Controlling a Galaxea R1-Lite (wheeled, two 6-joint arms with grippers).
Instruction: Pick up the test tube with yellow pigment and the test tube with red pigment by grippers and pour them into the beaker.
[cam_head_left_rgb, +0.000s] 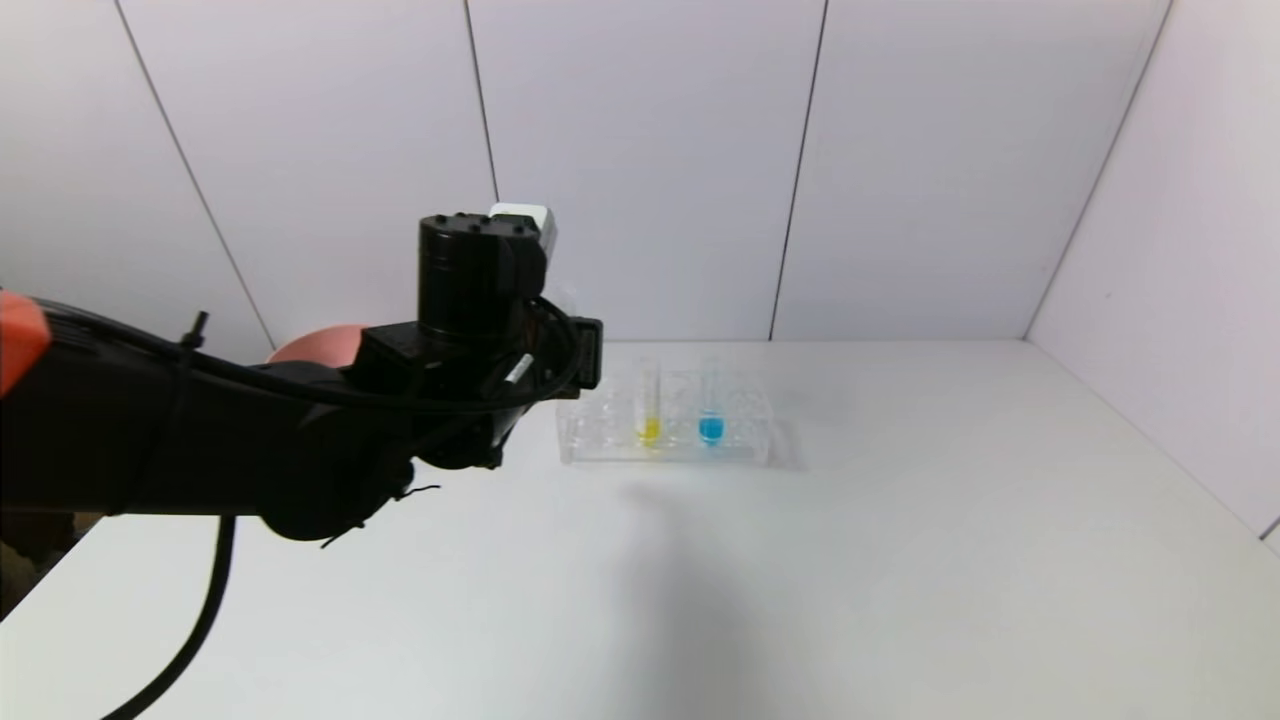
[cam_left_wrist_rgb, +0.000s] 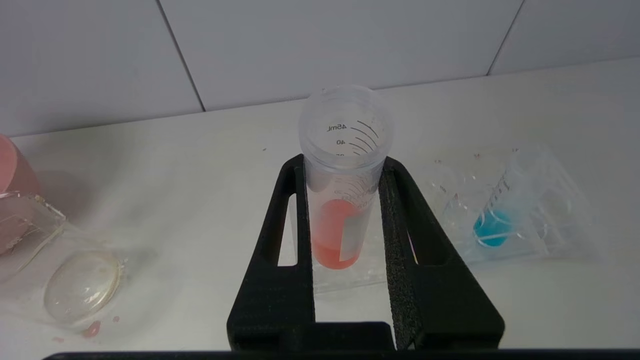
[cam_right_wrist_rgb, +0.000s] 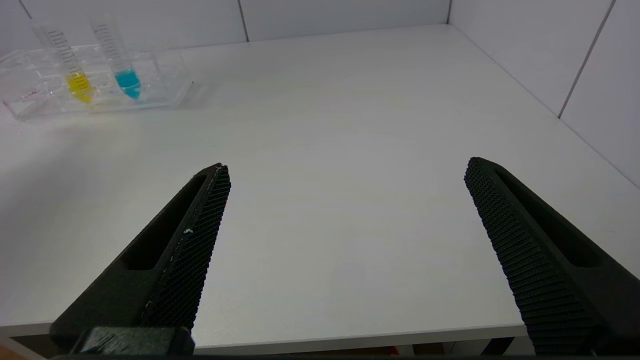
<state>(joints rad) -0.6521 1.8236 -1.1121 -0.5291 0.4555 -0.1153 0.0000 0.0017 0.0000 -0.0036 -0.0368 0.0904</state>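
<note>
Red tube clamped in my left gripper (cam_left_wrist_rgb: 345, 165), upright, mouth up, taper down.

One test tube with red pigment (cam_left_wrist_rgb: 341, 200): clear, graduated to 45 mL, red-orange liquid at bottom. Two tubes stand vertical in the clear rack (cam_head_left_rgb: 668, 432) at 12 o'clock: the test tube with yellow pigment (cam_head_left_rgb: 650, 405) and one blue tube (cam_head_left_rgb: 711, 405). My right gripper (cam_right_wrist_rgb: 345, 172) gapes wide over the table (cam_right_wrist_rgb: 350, 175), holding nothing.

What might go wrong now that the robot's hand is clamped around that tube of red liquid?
The left hand holds the test tube with red pigment, which has no cap, so tilting early could spill it on the table. The clear rack sits close; swinging out might knock the test tube with yellow pigment or the blue tube. Red drops already lie by the beaker.
</note>
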